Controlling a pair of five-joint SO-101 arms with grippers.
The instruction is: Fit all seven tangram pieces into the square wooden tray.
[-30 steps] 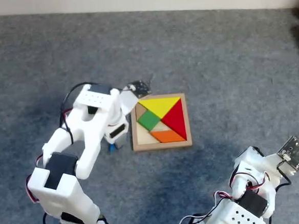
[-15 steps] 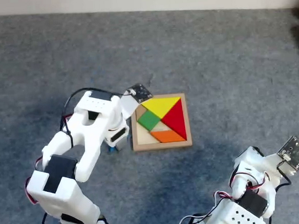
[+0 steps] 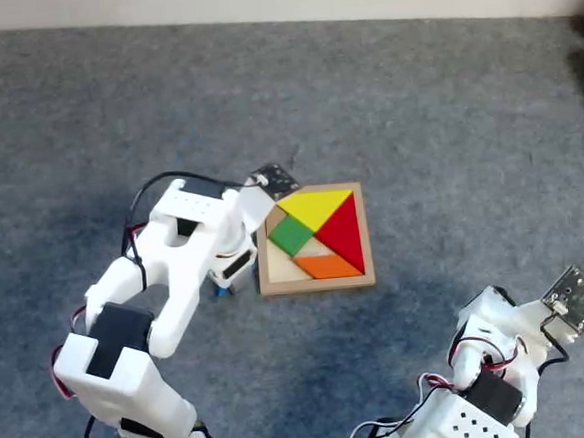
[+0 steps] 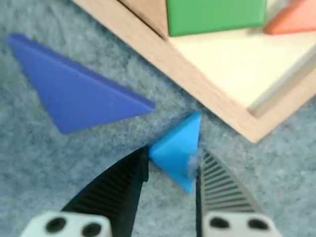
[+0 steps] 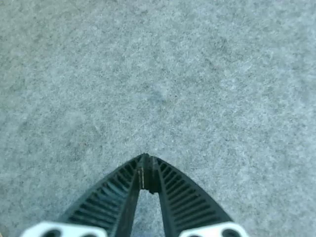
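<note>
The right gripper (image 5: 147, 170) hangs clenched over bare carpet (image 5: 158, 74) close to the robot's base, its tips meeting on nothing. Further out, the left gripper (image 4: 173, 157) grasps a small light-blue triangle (image 4: 175, 148), 1 finger on each side. The piece is low at the carpet, just beside the outer corner of the tray (image 4: 163, 64). A larger dark-blue triangle (image 4: 74, 96) lies flat on the carpet next to it, also outside the tray.

Inside the tray sit 5 coloured pieces: a green square (image 4: 212, 15), an orange piece (image 4: 296, 19), a yellow triangle, a red triangle and a small brown triangle. Pale floor shows in the near corner.

So most is done. Only the 2 blue triangles remain.
</note>
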